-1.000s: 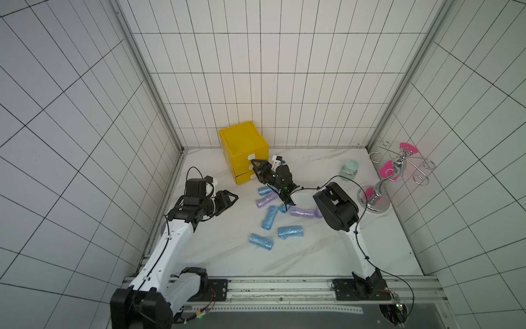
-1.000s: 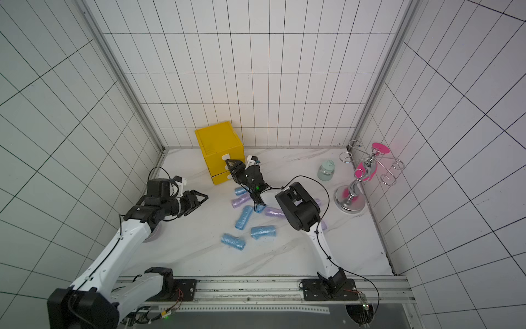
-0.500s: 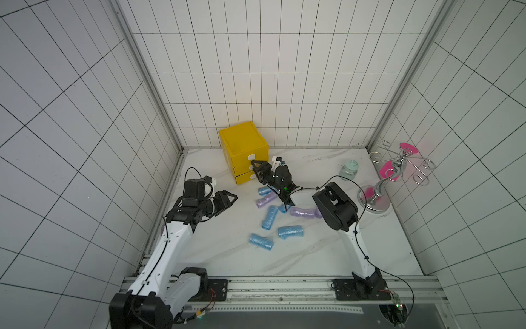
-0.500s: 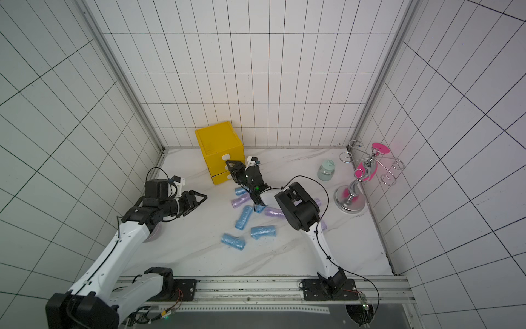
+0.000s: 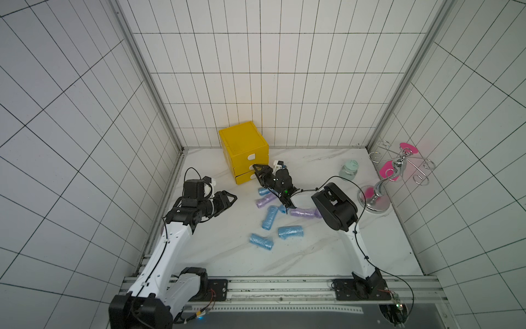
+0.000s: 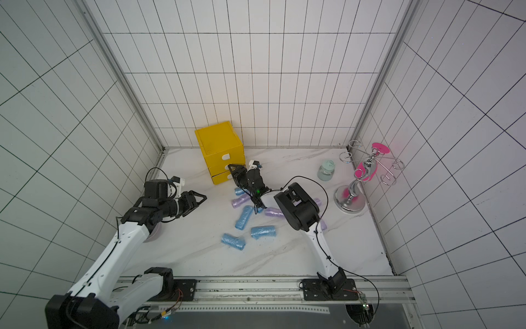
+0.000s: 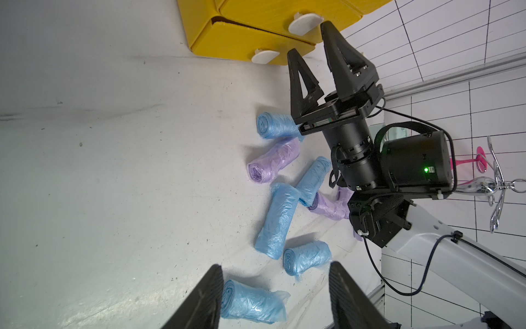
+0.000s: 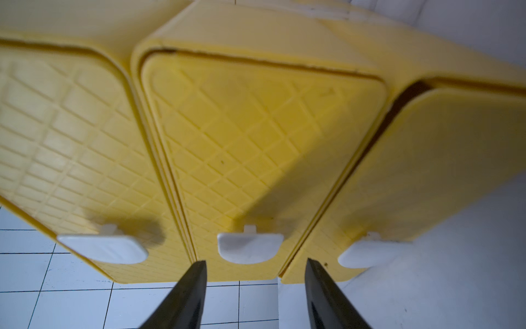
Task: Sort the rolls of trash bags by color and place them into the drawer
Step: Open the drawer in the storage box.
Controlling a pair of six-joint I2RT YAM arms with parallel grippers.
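White tiled walls (image 5: 256, 71) enclose a marbled tabletop (image 5: 216, 245). Blue and lilac rolls (image 5: 289, 231) lie scattered there (none gripped) before the yellow drawer unit (image 5: 242, 142). The left gripper (image 5: 231, 198) and right gripper (image 5: 257, 171) both gape empty.

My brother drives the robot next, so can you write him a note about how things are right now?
Left gripper: jaws open, empty, hovering apart from the rolls.
Right gripper: jaws open, empty, lined up on the middle white handle of the yellow drawer unit.
Rolls: five blue rolls and at least two lilac rolls loose on the table; no green in view.
Done: no roll seen in a drawer; no drawer pulled out.
Left: open a drawer, put rolls in by colour.
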